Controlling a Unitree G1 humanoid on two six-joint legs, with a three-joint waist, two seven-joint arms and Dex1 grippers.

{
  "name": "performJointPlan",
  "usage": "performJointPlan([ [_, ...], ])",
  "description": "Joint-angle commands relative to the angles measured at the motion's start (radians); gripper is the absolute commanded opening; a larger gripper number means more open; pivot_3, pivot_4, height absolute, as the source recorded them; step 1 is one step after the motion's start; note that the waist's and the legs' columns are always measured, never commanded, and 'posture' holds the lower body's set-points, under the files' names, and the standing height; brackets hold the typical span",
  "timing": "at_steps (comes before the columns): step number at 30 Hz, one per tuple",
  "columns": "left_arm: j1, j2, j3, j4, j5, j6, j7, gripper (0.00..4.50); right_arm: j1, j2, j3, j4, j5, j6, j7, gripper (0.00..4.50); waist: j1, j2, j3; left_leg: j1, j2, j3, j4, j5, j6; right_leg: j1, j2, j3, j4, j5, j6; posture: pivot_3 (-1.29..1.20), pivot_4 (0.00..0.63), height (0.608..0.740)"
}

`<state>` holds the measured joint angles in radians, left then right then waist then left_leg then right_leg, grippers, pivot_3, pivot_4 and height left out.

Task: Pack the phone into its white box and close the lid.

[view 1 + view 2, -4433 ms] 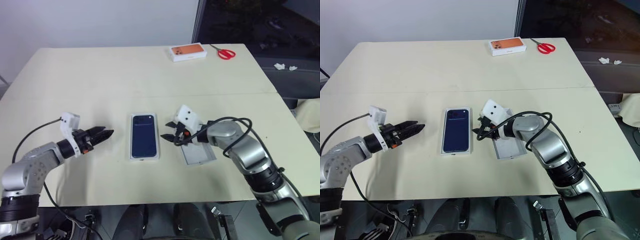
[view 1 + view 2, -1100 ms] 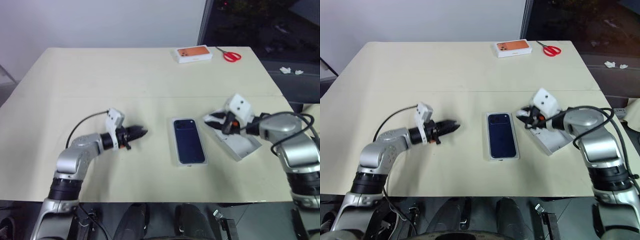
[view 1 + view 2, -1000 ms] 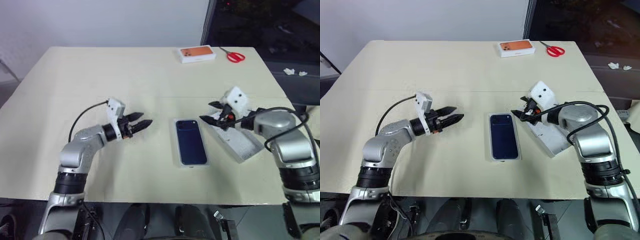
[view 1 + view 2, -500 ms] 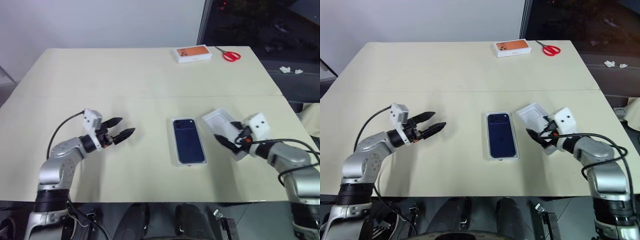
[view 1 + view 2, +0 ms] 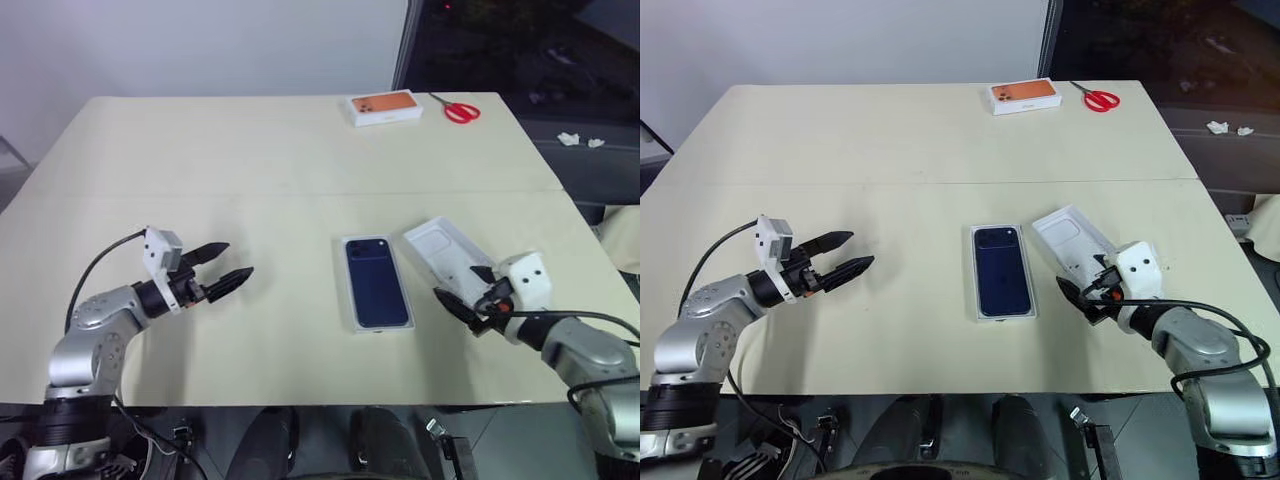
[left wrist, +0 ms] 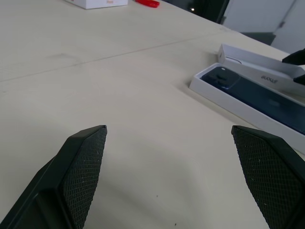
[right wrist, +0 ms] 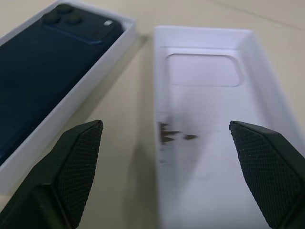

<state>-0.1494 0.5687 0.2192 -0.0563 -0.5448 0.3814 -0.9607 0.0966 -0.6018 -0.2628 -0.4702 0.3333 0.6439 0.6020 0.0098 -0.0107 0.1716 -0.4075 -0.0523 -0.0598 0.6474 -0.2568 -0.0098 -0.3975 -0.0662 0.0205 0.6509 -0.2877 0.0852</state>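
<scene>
The phone [image 5: 378,281] lies face down inside the white box [image 5: 354,300], near the middle of the table [image 5: 250,150]. Its dark back faces up, with the camera cluster at the far end. The packing step is not yet complete.

The lid [image 5: 447,254] is not yet on. It lies open side up just to the right of the box, turned at an angle, apart from the box with a strip of table between them. The plain white inside with a rounded rectangular recess shows in the right wrist view [image 7: 205,95]. What remains: pick up the lid, turn it over, align it above the box, and press it down.

The right gripper [image 5: 462,296] hovers at the near end of the lid. Its fingers are spread wide and hold nothing; contact with the lid cannot be confirmed.

The left gripper [image 5: 228,268] is well to the left of the box, above bare table. Its fingers are also spread wide and hold nothing.

An orange-topped box [image 5: 384,106] and red scissors [image 5: 459,110] lie at the far edge, not involved.
</scene>
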Motion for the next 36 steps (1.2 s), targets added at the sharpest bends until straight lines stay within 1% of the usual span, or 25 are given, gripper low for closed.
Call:
performJointPlan([
  [1,0.007,0.021,0.013,-0.043,-0.026,-0.012,-0.03,4.39,-0.038,-0.023,0.033,-0.012,-0.024,-0.002,-0.018,4.44,0.0,0.0,0.0,0.0,0.0,0.0,0.0,0.0,0.0,0.0,0.0,0.0,0.0,0.0,0.0,0.0,0.15,0.74],
  [6,0.043,0.07,0.03,-0.105,-0.067,0.004,-0.09,4.39,-0.081,-0.05,0.044,0.004,-0.008,0.081,-0.029,4.44,0.001,0.0,0.0,0.0,0.0,0.0,0.0,0.0,0.0,0.0,0.0,0.0,0.0,0.0,0.0,0.0,0.15,0.74],
  [10,0.098,0.141,0.045,-0.164,-0.119,0.025,-0.176,4.39,-0.116,-0.072,0.066,0.001,-0.009,0.13,-0.034,4.44,-0.001,0.0,0.0,0.0,0.0,0.0,0.0,0.0,0.0,0.0,0.0,0.0,0.0,0.0,0.0,0.0,0.15,0.74],
  [11,0.108,0.156,0.047,-0.172,-0.132,0.038,-0.19,4.47,-0.122,-0.072,0.073,0.006,-0.014,0.133,-0.038,4.21,-0.002,0.0,0.0,0.0,0.0,0.0,0.0,0.0,0.0,0.0,0.0,0.0,0.0,0.0,0.0,0.0,0.15,0.74],
  [13,0.123,0.173,0.045,-0.182,-0.138,0.036,-0.207,4.5,-0.126,-0.075,0.085,0.015,-0.018,0.145,-0.04,3.58,-0.001,0.0,0.0,0.0,0.0,0.0,-0.001,0.0,0.0,0.0,0.0,0.0,-0.001,0.0,-0.001,0.0,0.15,0.74],
  [15,0.136,0.185,0.041,-0.195,-0.138,0.028,-0.22,4.5,-0.12,-0.084,0.097,0.017,-0.024,0.148,-0.035,2.64,0.001,0.0,0.0,0.0,0.0,0.0,-0.001,0.0,0.0,0.0,0.0,0.0,-0.001,0.0,-0.001,0.0,0.15,0.74],
  [16,0.14,0.186,0.04,-0.201,-0.136,0.02,-0.222,4.5,-0.116,-0.092,0.105,0.017,-0.03,0.148,-0.034,2.0,0.002,0.001,0.0,0.0,0.0,0.0,0.0,0.0,0.0,0.0,-0.001,0.0,-0.001,0.0,-0.001,0.0,0.15,0.74],
  [19,0.142,0.184,0.034,-0.21,-0.127,0.003,-0.218,4.5,-0.113,-0.102,0.116,0.021,-0.035,0.163,-0.044,0.42,0.002,0.0,0.0,-0.001,0.0,0.0,0.0,0.0,0.0,0.0,-0.001,0.0,-0.002,0.0,-0.001,0.0,0.15,0.74],
  [20,0.141,0.182,0.033,-0.212,-0.126,0.001,-0.217,4.5,-0.112,-0.106,0.121,0.022,-0.039,0.167,-0.044,0.02,0.002,0.0,0.0,-0.001,0.0,0.0,0.0,0.0,0.0,0.0,-0.001,0.0,-0.002,0.0,-0.001,0.0,0.15,0.74],
  [23,0.137,0.176,0.027,-0.222,-0.128,0.004,-0.207,4.5,-0.126,-0.102,0.125,0.016,-0.032,0.183,-0.048,0.02,0.001,0.0,0.0,-0.001,0.0,0.0,0.0,0.0,0.0,0.0,-0.001,0.0,-0.002,0.0,-0.001,0.0,0.15,0.74],
  [28,0.126,0.17,0.023,-0.219,-0.123,-0.001,-0.199,4.5,-0.189,-0.078,0.101,0.011,0.001,0.248,-0.068,0.02,-0.001,0.0,0.0,-0.001,0.0,0.0,0.0,0.0,0.0,0.0,-0.001,0.0,-0.001,0.0,-0.001,0.0,0.15,0.74],
  [34,0.107,0.156,0.02,-0.209,-0.121,-0.001,-0.176,4.5,-0.347,0.005,0.03,0.023,0.108,0.391,-0.117,0.02,0.0,0.001,0.001,-0.001,0.0,0.0,0.0,0.0,0.0,-0.001,0.0,0.0,-0.001,0.0,-0.001,0.0,0.15,0.74],
  [35,0.106,0.154,0.019,-0.208,-0.118,-0.002,-0.174,4.5,-0.377,0.027,0.008,0.023,0.137,0.427,-0.126,0.02,0.0,0.001,0.001,-0.001,0.0,0.0,0.0,0.0,0.0,-0.001,0.0,0.0,-0.001,0.0,0.0,0.0,0.15,0.74],
  [36,0.103,0.147,0.022,-0.208,-0.119,-0.001,-0.163,4.5,-0.439,0.064,-0.042,0.042,0.18,0.472,-0.149,0.02,-0.001,0.0,0.001,-0.001,0.0,0.0,0.0,0.0,0.0,-0.001,0.0,0.0,-0.001,0.0,0.0,0.0,0.15,0.74],
])
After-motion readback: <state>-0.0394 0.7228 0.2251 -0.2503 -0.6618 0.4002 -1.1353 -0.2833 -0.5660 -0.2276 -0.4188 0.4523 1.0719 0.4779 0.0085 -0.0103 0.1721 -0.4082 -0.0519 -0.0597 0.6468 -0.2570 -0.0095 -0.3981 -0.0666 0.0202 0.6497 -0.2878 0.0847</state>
